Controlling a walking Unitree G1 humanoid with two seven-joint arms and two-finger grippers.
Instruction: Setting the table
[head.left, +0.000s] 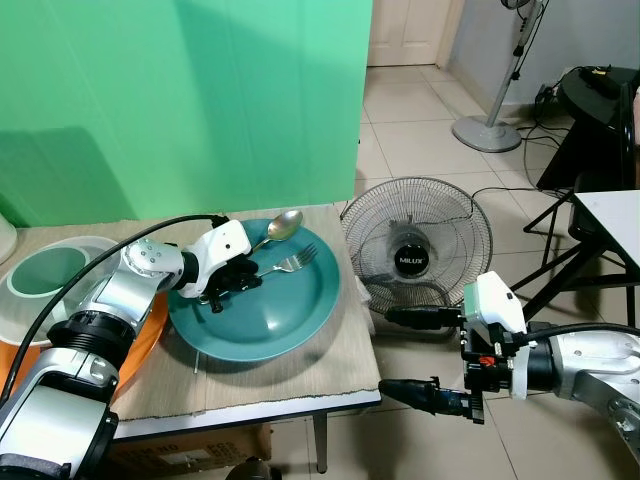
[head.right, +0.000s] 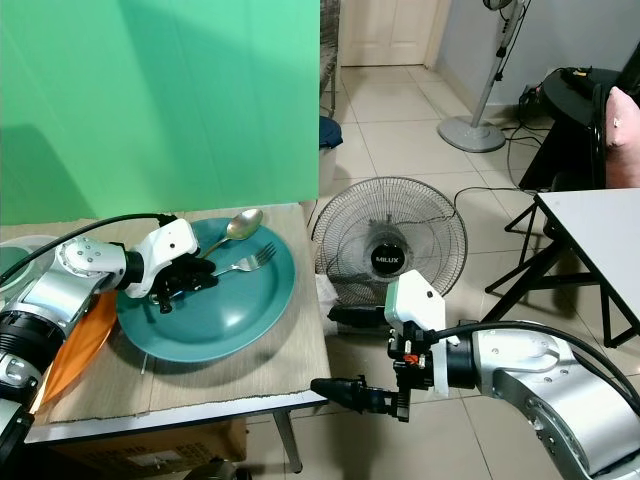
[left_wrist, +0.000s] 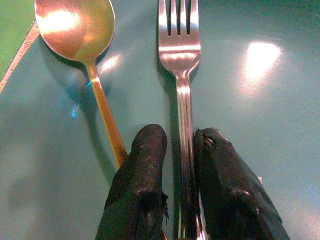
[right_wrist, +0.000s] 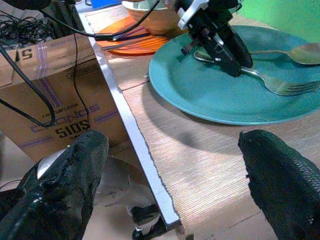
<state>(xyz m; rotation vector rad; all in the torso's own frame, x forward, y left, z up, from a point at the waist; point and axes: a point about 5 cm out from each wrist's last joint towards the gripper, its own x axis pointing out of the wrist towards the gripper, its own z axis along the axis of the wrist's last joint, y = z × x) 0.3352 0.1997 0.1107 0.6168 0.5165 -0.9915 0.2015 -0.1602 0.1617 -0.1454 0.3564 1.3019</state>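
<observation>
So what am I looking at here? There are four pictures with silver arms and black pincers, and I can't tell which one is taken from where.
It is a humanoid robot setting a table. Two pictures come from a stereo camera on its head, looking down. The other two come from cameras on its wrists, each looking along that arm's two black fingers.

The left end effector is over a teal plate on a woven mat on the table. Its fingers are open around the handle of a silver fork lying in the plate, with a gold spoon beside it. An orange plate and a pale bowl sit further to the robot's left.

The right end effector hangs open off the table's edge, holding nothing. On the floor beyond it stands a small fan.
</observation>
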